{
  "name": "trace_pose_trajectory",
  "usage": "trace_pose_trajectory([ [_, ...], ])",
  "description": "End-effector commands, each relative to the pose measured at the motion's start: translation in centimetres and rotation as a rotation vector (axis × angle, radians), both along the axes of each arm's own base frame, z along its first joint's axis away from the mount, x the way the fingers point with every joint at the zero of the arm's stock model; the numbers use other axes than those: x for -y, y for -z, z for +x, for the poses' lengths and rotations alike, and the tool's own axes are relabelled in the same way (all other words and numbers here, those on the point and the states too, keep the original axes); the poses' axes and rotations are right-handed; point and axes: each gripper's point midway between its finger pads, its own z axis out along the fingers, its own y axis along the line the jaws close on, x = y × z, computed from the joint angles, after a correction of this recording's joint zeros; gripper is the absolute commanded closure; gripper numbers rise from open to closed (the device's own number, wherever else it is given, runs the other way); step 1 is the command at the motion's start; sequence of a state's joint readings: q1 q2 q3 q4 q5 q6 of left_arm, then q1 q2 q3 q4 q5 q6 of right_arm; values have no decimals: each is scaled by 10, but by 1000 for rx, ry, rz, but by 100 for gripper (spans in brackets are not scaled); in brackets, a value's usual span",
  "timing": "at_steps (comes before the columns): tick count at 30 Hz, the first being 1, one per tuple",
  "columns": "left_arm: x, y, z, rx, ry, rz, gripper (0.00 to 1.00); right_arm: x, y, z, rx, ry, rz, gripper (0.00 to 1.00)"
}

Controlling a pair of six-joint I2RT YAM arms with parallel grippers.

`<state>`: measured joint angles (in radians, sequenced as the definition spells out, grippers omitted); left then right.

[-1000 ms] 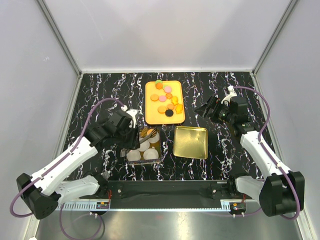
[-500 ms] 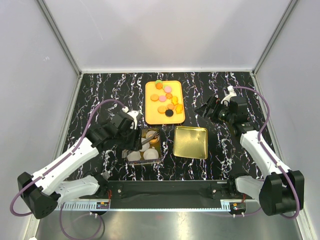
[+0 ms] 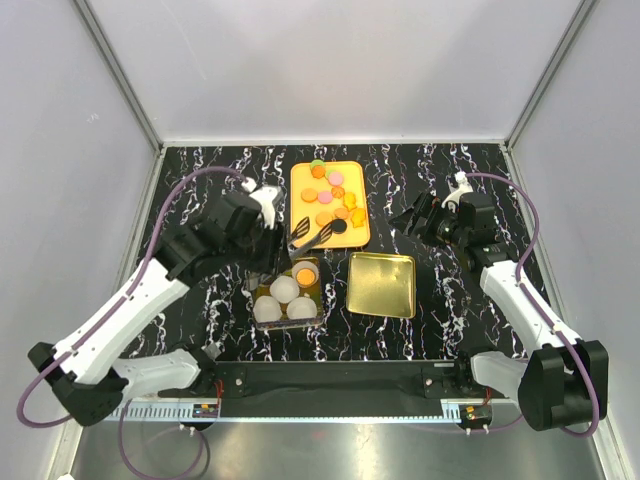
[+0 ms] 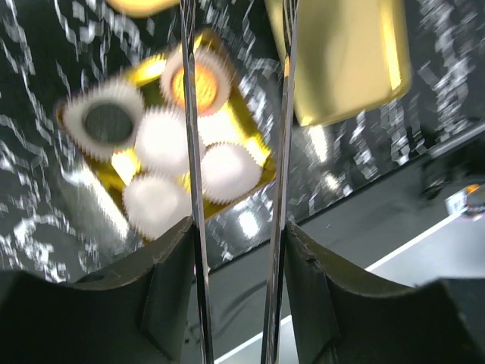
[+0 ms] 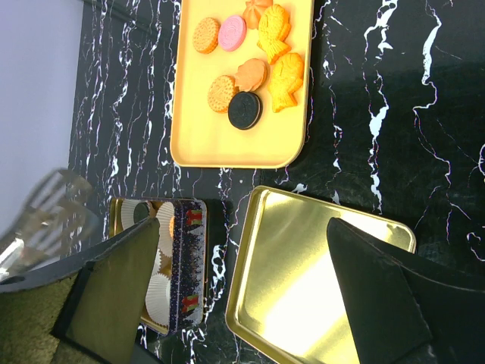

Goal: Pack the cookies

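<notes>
Cookies (image 3: 331, 196), small round discs, mostly orange with pink, green and black, lie on an orange tray (image 3: 303, 235); they also show in the right wrist view (image 5: 244, 74). The open tin (image 3: 288, 293) holds white paper cups. One cup has an orange cookie (image 4: 195, 80), another a black cookie (image 4: 108, 122). My left gripper (image 3: 268, 246) is shut on metal tongs (image 3: 310, 232), whose open, empty tips hang over the tray's near edge. The tongs' arms (image 4: 191, 152) run between my fingers (image 4: 239, 235). My right gripper (image 3: 420, 215) is open and empty, right of the tray.
The gold tin lid (image 3: 382, 285) lies upside down right of the tin, under my right gripper's view (image 5: 318, 280). The tin's patterned side wall (image 5: 186, 265) faces the lid. White enclosure walls ring the black marbled table (image 3: 200, 180).
My left gripper has lifted the tongs out of the tin and swung them back toward the tray. An orange cookie now lies in a cup in the tin. The right arm has barely moved.
</notes>
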<state>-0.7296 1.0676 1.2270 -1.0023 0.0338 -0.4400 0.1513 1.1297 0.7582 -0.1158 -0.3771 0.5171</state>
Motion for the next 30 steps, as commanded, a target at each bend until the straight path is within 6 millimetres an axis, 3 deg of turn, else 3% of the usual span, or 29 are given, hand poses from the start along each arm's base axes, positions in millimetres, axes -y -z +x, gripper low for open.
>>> trace_pose_trajectory([
  [1, 22, -29, 23, 72, 42, -31, 49, -1, -16, 8, 62, -5, -2, 0],
  [5, 41, -24, 56, 93, 34, 11, 49, 0, -15, 7, 59, -3, -7, 1],
  [6, 49, -10, 66, 65, 42, 44, 49, 0, -17, 7, 59, -3, -9, 0],
  [9, 64, 0, 83, 58, 49, 58, 49, 1, -17, 6, 58, -2, -15, 0],
  [13, 76, 31, 107, 34, 29, 124, 50, 0, -17, 5, 59, -6, -12, 0],
  [30, 86, 81, 132, -11, 5, 222, 49, -4, -17, 4, 57, -24, 6, 0],
])
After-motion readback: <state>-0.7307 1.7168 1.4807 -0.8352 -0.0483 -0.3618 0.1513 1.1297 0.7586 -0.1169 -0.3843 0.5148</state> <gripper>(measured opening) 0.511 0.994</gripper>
